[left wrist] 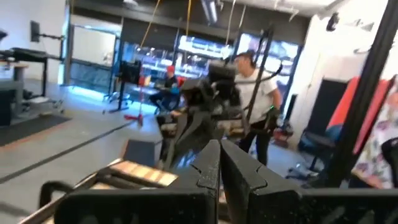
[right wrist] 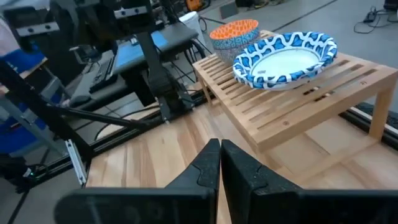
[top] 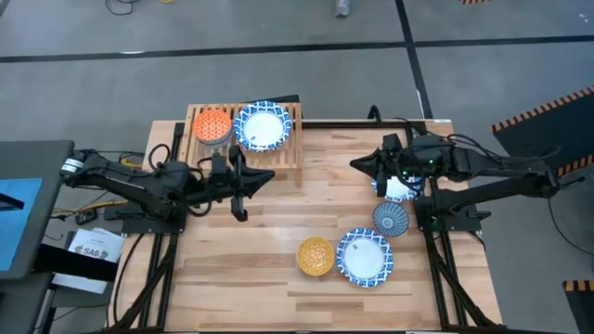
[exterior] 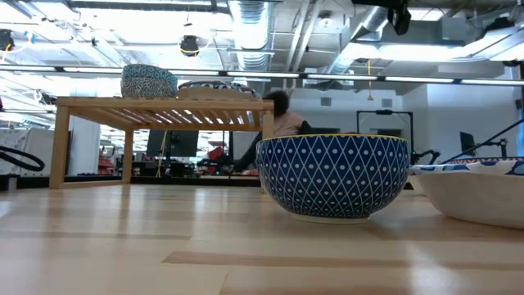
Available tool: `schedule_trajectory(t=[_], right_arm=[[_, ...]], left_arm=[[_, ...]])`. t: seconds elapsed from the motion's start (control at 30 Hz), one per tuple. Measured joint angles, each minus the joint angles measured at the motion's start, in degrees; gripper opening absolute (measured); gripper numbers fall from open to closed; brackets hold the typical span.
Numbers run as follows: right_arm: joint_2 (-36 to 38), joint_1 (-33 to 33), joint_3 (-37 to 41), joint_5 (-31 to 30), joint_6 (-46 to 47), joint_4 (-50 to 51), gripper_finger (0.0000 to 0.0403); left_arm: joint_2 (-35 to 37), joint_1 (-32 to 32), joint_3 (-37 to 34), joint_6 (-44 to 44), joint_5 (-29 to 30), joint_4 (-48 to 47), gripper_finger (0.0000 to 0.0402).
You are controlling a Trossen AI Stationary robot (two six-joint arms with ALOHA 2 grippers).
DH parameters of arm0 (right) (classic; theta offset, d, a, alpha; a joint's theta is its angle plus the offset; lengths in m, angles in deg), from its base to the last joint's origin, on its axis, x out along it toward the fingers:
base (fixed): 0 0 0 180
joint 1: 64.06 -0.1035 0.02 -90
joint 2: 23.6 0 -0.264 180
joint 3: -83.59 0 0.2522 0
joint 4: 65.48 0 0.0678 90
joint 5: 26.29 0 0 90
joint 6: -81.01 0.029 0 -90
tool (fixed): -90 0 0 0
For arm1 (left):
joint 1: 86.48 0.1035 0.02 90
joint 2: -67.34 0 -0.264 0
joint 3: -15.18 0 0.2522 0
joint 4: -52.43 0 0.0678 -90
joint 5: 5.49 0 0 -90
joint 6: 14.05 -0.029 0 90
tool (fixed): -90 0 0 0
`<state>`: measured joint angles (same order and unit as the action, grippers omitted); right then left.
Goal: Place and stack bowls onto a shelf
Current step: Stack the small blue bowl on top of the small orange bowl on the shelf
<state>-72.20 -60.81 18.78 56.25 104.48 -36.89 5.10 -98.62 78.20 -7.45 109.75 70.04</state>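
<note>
The light-wood slatted shelf (top: 290,139) stands at the table's far edge, left of centre. On it sit a small orange bowl (top: 213,125) and a wide blue-and-white bowl (top: 263,126); both also show in the right wrist view, orange (right wrist: 234,31) and wide (right wrist: 287,59). On the table rest a yellow-lined bowl (top: 316,256), a wide blue-and-white bowl (top: 365,257), a small dark blue bowl (top: 391,218) and another blue-and-white bowl (top: 401,190), partly under the right arm. My left gripper (top: 269,174) is shut and empty in front of the shelf. My right gripper (top: 354,165) is shut and empty, right of the shelf.
In the low view the yellow-rimmed bowl (exterior: 333,176) stands close in front, the wide bowl (exterior: 479,190) to its right, and the shelf (exterior: 164,106) far back left. Bare butcher-block table (top: 232,269) lies at the near left. People show in the room beyond (left wrist: 255,93).
</note>
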Motion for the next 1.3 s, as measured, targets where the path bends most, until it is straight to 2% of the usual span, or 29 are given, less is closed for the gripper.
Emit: schedule_trajectory(t=[0.23,0.43,0.53,0.77,0.97,1.13,1.3], right_arm=[[-0.92,0.02,0.01,0.02,2.4,-0.64,0.0043],[-2.41,0.26,-0.21,0.34,5.84,-2.99,0.0043],[-3.98,0.68,-0.14,3.55,10.85,-0.89,0.0053],[-10.56,-4.23,-0.11,12.09,19.02,20.84,0.0126],[-16.15,-10.63,-0.06,11.3,30.65,39.3,0.0182],[-20.76,-12.55,-0.04,7.59,47.35,43.23,0.0203],[-26.69,-13.19,-0.06,7.48,53.07,42.91,0.0204]], left_arm=[[0.26,0.04,-0.04,-6.81,1.0,-0.83,0.0],[0.99,0.04,-0.04,-7.5,0.9,-1.58,0.0],[2.22,0.04,-0.04,-5.76,-0.24,-4.62,0.0],[6.16,0.04,-0.07,-4.38,-0.9,-11.82,0.0],[8.73,0.65,-0.07,-6.02,-0.62,-13.75,0.0],[9.48,2.12,-0.07,-5.98,-0.6,-15.39,0.0],[9.44,3.28,-0.07,-5.98,-0.95,-15.86,0.0]])
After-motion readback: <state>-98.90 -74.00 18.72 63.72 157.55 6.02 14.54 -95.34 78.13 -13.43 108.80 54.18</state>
